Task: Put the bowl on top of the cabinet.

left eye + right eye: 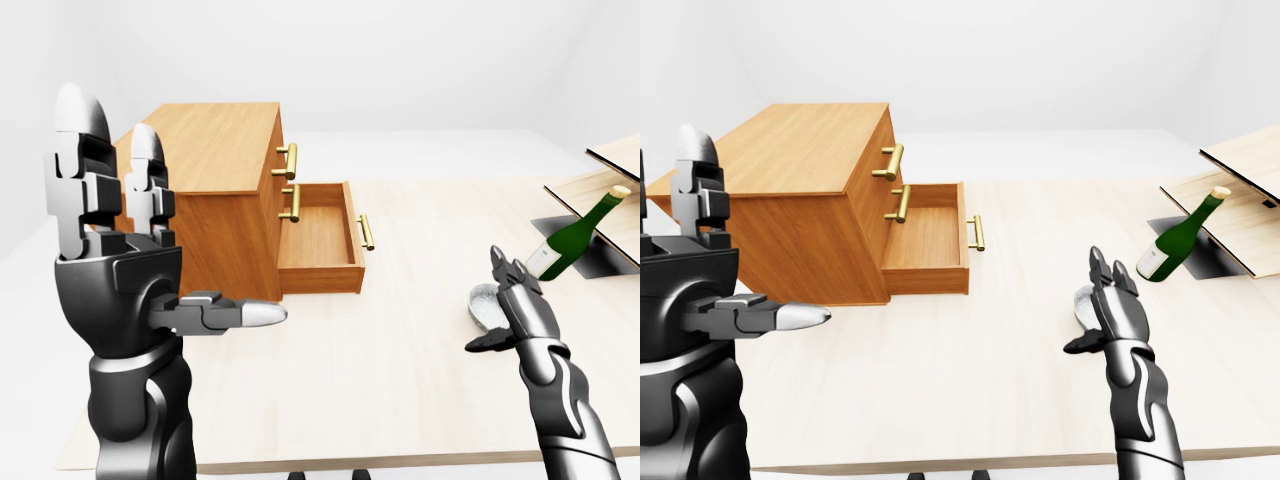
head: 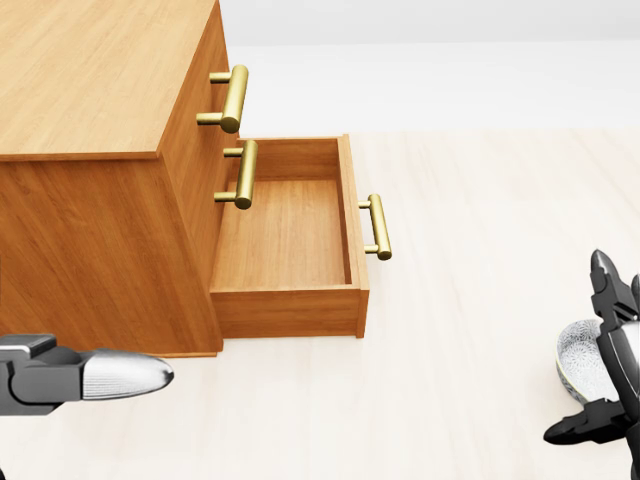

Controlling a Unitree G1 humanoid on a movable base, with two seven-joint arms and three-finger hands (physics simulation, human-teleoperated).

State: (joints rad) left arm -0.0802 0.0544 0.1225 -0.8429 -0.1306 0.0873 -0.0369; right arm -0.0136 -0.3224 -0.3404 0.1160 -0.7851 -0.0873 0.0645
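Observation:
The bowl (image 1: 484, 305) is small, pale and patterned, and lies on the light table at the lower right, largely hidden behind my right hand (image 1: 512, 302). That hand is open, fingers spread upward, right against the bowl's near side. The wooden cabinet (image 1: 215, 165) stands at the upper left with a flat bare top and its lowest drawer (image 1: 318, 243) pulled out and empty. My left hand (image 1: 150, 250) is raised at the left of the view, open, two fingers upright and the thumb pointing right, apart from the cabinet.
A green bottle (image 1: 578, 235) leans tilted at the right of the left-eye view, just beyond the bowl. Behind it a wooden rack (image 1: 610, 195) of slanted boards stands over a dark base. Brass handles (image 2: 234, 98) stick out from the cabinet's drawers.

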